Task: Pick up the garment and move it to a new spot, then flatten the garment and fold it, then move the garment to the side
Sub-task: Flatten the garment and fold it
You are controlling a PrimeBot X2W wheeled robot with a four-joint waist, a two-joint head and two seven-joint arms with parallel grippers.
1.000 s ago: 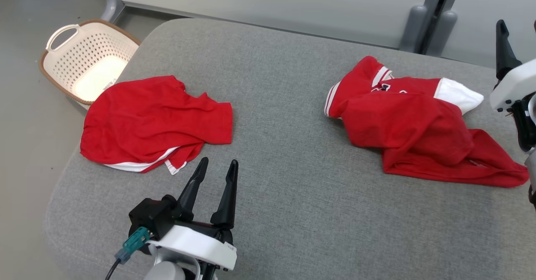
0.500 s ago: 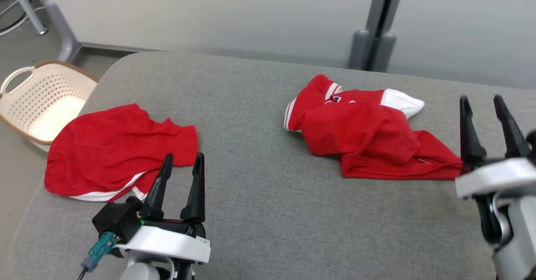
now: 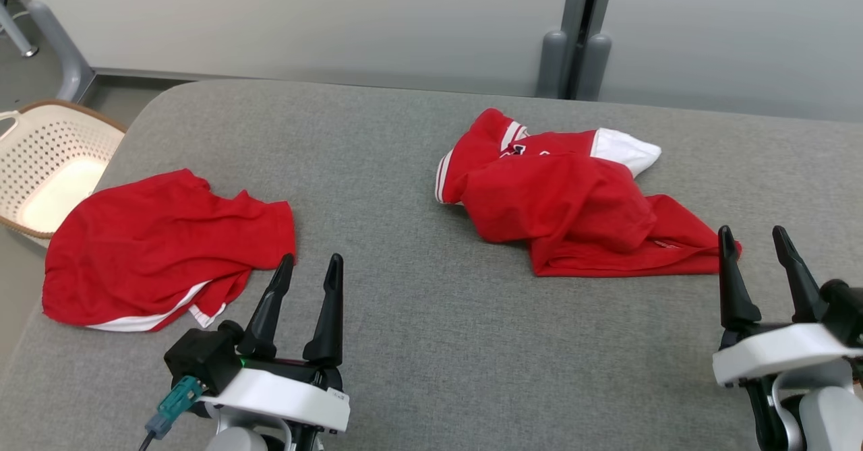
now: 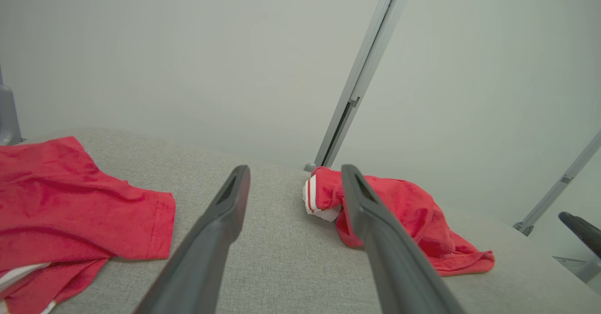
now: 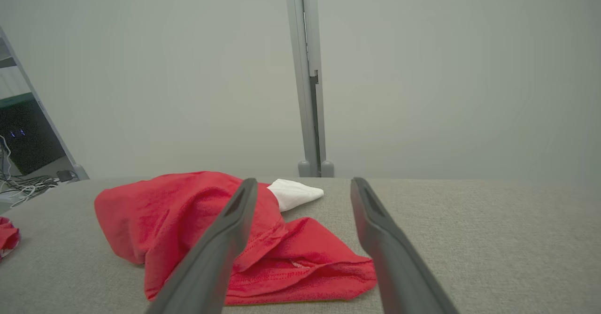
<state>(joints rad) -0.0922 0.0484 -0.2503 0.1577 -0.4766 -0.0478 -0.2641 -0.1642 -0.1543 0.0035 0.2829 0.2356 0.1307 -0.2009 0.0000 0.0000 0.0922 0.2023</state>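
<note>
A crumpled red garment point(image 3: 573, 201) with white trim and a white sleeve lies on the grey padded table point(image 3: 404, 343), right of centre. It also lies ahead in the left wrist view point(image 4: 413, 210) and in the right wrist view point(image 5: 188, 210). My right gripper point(image 3: 752, 230) is open and empty, just right of the garment's near hem and apart from it; in its own view the right gripper point(image 5: 304, 181) points past the hem. My left gripper point(image 3: 311, 259) is open and empty near the front edge, and in the left wrist view point(image 4: 296, 169) it is well short of the garment.
A second red garment point(image 3: 162, 242) with a white stripe lies flatter at the table's left, close to my left gripper. A cream perforated basket point(image 3: 47, 161) stands on the floor off the left edge. Grey wall panels and a post point(image 3: 573, 53) rise behind the table.
The head camera has swung, shifting the whole picture left. My right gripper has come from the picture's right edge to the lower right, fingers up. Both garments lie as before.
</note>
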